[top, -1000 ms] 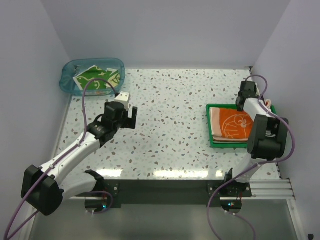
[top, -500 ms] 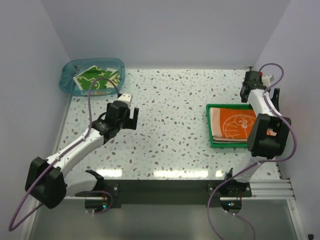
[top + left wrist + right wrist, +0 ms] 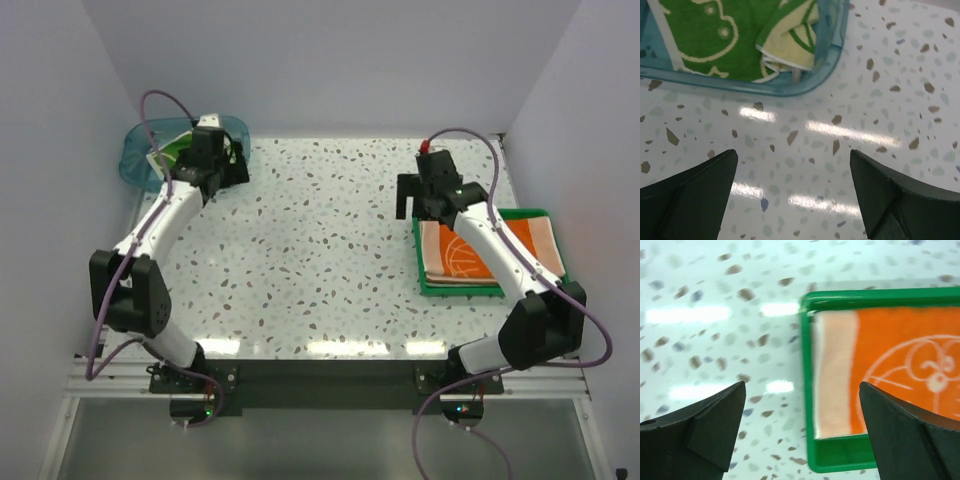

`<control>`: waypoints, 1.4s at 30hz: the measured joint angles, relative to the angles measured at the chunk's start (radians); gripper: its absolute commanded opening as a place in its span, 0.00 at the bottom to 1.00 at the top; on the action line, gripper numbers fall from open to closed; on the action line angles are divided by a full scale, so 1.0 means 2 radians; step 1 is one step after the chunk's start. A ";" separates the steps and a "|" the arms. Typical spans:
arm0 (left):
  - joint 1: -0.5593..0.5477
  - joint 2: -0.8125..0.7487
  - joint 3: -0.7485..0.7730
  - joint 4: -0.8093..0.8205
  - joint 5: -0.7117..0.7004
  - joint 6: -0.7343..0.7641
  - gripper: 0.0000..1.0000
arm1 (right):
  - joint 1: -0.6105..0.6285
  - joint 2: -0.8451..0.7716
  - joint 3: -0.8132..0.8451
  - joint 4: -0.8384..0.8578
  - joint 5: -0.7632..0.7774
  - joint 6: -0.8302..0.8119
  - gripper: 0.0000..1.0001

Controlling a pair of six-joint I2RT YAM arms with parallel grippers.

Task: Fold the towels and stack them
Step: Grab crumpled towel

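Nearest the camera in the overhead view, the speckled table [image 3: 320, 270] carried a green tray [image 3: 418, 262] at the right of the frame. The orange towel [image 3: 462, 256], folded with its white cartoon line-work facing up, lay inside that tray. Just beyond it, the right gripper [image 3: 420, 205] hung over the tray's left rim with its fingers spread wide and nothing between them. Its wrist camera showed the tray's corner and the towel's pale edge below the gap. Farther back, at the upper left of the frame, the left gripper [image 3: 232, 168] hovered with its jaws wide and empty over bare tabletop just beside a blue bin [image 3: 135, 168]. The green towel [image 3: 176, 150] sat crumpled inside the bin, a fold of pale yellow reverse showing.
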 measured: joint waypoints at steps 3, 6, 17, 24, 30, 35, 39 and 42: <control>0.052 0.066 0.060 -0.002 0.001 -0.012 0.99 | 0.030 -0.016 -0.019 0.010 -0.059 -0.003 0.99; 0.092 0.136 0.121 -0.001 0.003 -0.013 0.98 | 0.050 -0.038 -0.051 0.025 -0.112 -0.007 0.99; 0.106 0.319 0.262 0.033 0.080 -0.005 0.89 | 0.069 -0.086 -0.117 0.061 -0.201 -0.020 0.98; 0.105 0.381 0.285 0.066 0.103 0.003 0.54 | 0.070 -0.108 -0.129 0.062 -0.215 -0.037 0.98; 0.111 0.390 0.285 0.076 0.111 0.009 0.00 | 0.070 -0.130 -0.133 0.061 -0.221 -0.039 0.98; 0.115 0.378 0.279 0.081 0.113 0.022 0.00 | 0.070 -0.140 -0.133 0.058 -0.221 -0.041 0.98; 0.115 0.316 0.257 0.076 0.124 0.028 0.00 | 0.070 -0.142 -0.132 0.052 -0.212 -0.046 0.98; 0.108 0.249 0.256 0.066 0.126 0.030 0.00 | 0.070 -0.141 -0.121 0.047 -0.204 -0.049 0.98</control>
